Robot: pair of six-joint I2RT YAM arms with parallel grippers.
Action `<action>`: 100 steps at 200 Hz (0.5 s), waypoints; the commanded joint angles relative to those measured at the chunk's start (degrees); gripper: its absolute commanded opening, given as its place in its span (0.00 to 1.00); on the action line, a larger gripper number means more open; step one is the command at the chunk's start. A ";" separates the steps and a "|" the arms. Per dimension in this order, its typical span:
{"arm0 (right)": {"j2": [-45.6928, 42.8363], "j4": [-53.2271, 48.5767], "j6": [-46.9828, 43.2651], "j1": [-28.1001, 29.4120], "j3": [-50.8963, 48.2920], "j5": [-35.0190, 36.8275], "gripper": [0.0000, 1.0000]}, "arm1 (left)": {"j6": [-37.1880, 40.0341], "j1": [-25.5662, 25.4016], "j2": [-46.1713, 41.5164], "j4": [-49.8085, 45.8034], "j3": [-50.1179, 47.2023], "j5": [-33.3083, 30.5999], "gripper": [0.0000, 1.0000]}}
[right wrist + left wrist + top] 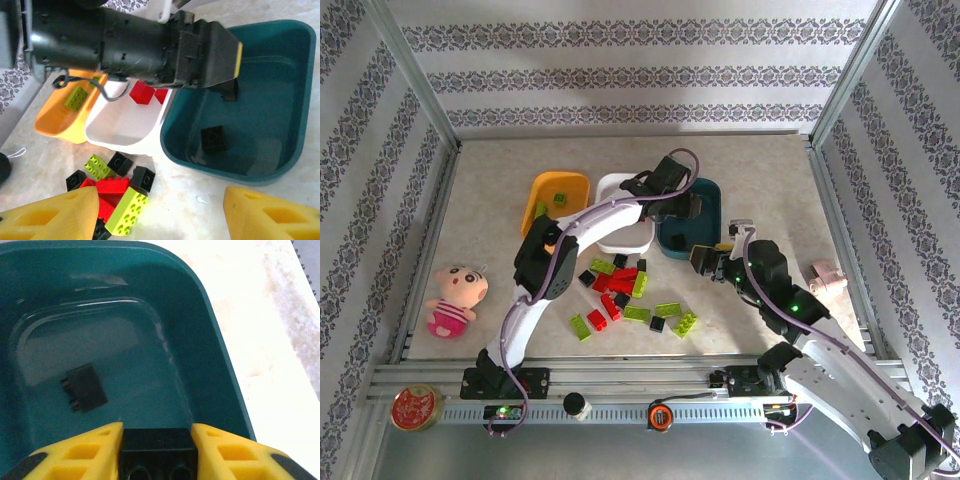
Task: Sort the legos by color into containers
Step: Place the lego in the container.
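My left gripper (157, 452) hangs over the dark teal tray (200, 340), its yellow fingers shut on a black lego (157, 445). Another black lego (84, 387) lies on that tray's floor. From above, the left gripper (695, 205) reaches across the white tray (630, 238) to the teal tray (712, 215). My right gripper (161, 200) is open and holds nothing, high over the table just in front of the teal tray (280, 125). Loose red, lime and black legos (620, 285) lie in a pile near the front.
The white tray (120, 130) holds red legos (142, 93). The orange-yellow tray (555, 190) holds a lime one (76, 97). A pink doll (455, 300) lies at the left, a round red tin (415, 407) on the front rail, a pink object (828, 280) at the right.
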 commanded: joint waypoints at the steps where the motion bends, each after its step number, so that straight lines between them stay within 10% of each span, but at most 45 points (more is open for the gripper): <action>1: -1.41 -3.58 -0.03 -0.72 -1.93 0.44 0.68 | -1.73 -0.27 2.54 -2.54 5.79 3.35 0.46; 50: -2.07 -4.96 0.54 -0.70 -3.68 -2.29 0.68 | -2.00 0.41 -2.09 -0.43 4.52 2.94 0.61; 100: 6.38 -3.92 -0.46 2.07 -4.24 -8.89 0.65 | -4.40 2.85 -25.53 15.23 -24.21 2.61 0.67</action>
